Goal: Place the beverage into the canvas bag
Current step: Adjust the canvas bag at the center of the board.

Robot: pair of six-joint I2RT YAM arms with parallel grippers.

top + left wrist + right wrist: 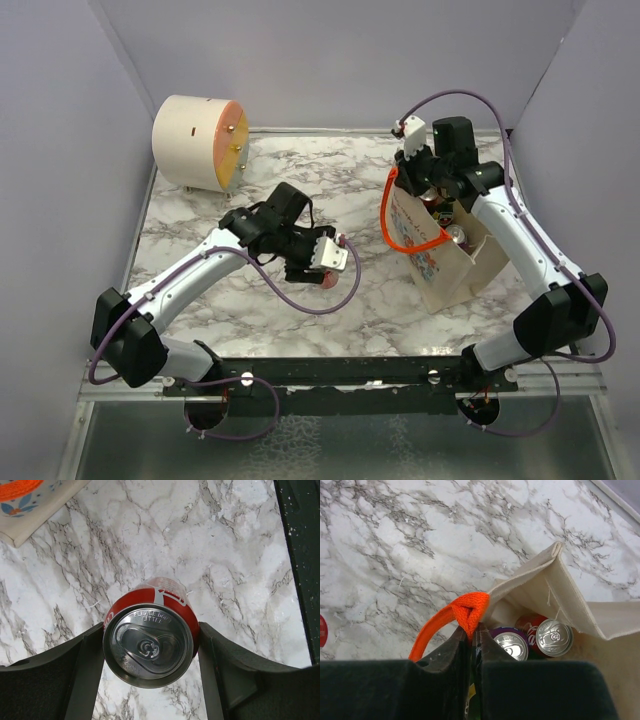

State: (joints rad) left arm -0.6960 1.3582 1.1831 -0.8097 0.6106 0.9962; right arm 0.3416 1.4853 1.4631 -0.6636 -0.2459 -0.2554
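The beverage, a red can [150, 645] with a silver top, sits between the fingers of my left gripper [150, 656], which is shut on its sides above the marble table. From above, this gripper [330, 262] is mid-table, left of the canvas bag [445, 265]. The beige bag stands on the right with its mouth open. My right gripper [474, 627] is shut on the bag's orange handle [467, 610], pinching it at the rim [540, 587]. Inside the bag stand a purple can [511, 642] and a red can [552, 636].
A cream cylinder with an orange face [198, 142] stands at the back left corner. Lilac walls close in the table on three sides. A black rail [300, 555] runs along the near edge by the arm bases.
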